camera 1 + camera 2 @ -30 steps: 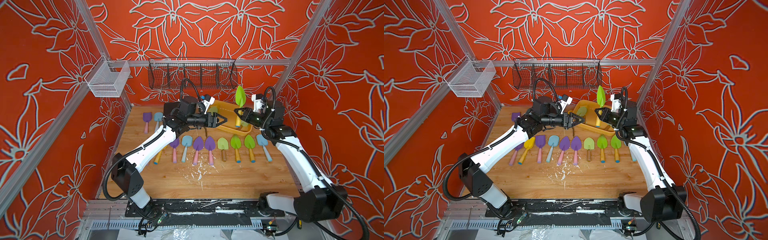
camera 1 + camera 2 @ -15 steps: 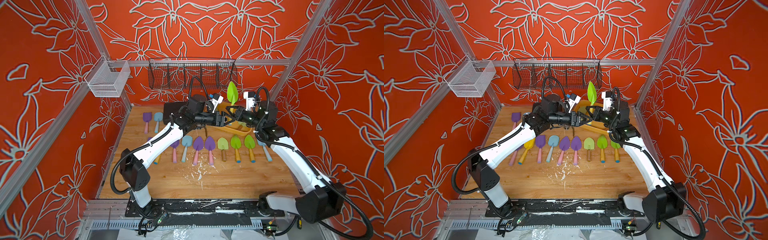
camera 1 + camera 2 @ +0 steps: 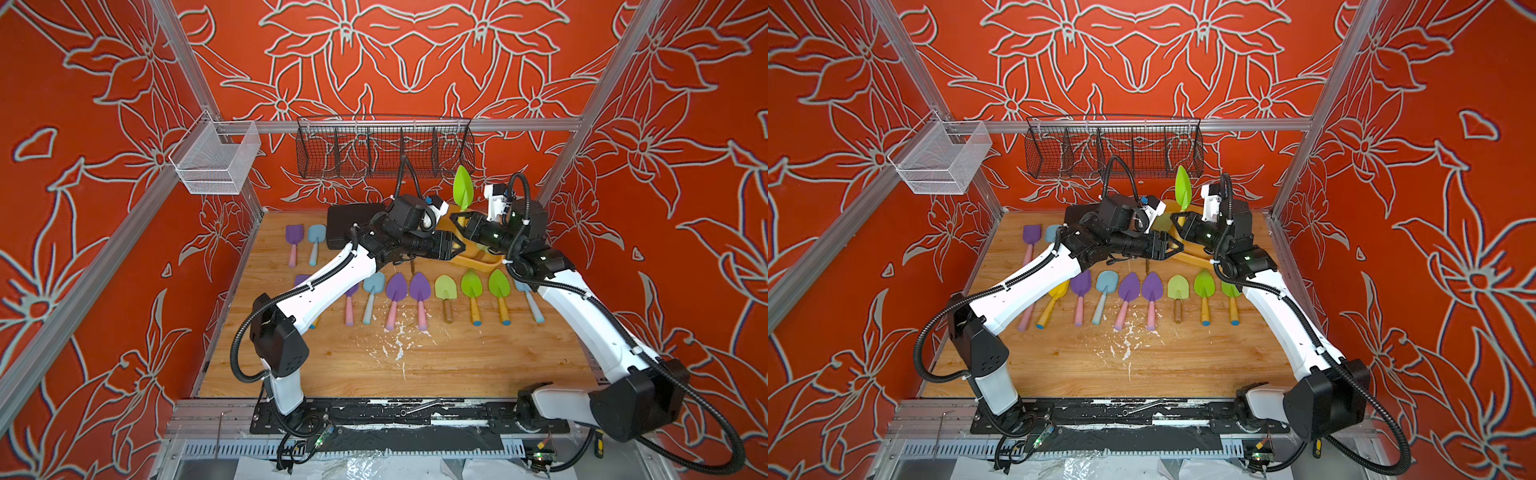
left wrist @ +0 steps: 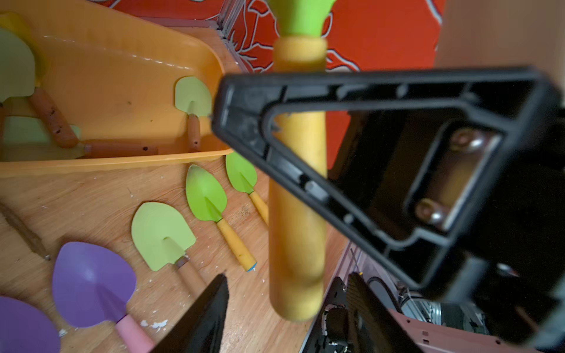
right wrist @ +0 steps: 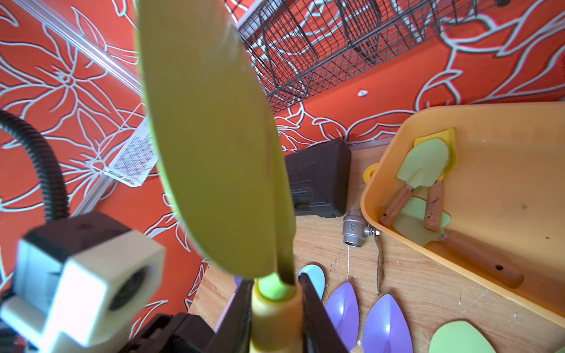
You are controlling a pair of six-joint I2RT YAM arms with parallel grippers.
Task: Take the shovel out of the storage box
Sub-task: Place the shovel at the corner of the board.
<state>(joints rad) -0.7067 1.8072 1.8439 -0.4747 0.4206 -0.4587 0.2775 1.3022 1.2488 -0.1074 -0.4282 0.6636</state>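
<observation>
Shows shovel (image 3: 463, 189) lifted clear of box (image 3: 476, 261), upright in the air over far right of table (image 3: 457, 365), blade up, handle down. Looks like this: pointed bright-green blade, slightly cupped, short green neck, thick yellow foam handle, a bit dented near the lower end. Clenched by right gripper (image 3: 458, 218) high on the handle, just under the neck; black fingers (image 5: 313, 305) pressed on both sides in right wrist view. Straddled at the handle's lower end by left gripper (image 3: 454, 246), jaws released, gap on each side in left wrist view, no contact seen. Box itself: shallow yellow-orange tub, rounded corners, flat on table at far right, partly hidden behind both grippers in both top views. Holds pale-green shovels (image 5: 425, 165) with brown handles, some overlapping. Nearer than box: row (image 3: 395, 286) of purple, blue and green shovels flat on table, handles pointing near. Left of box, at far edge: black case (image 3: 353, 220).
</observation>
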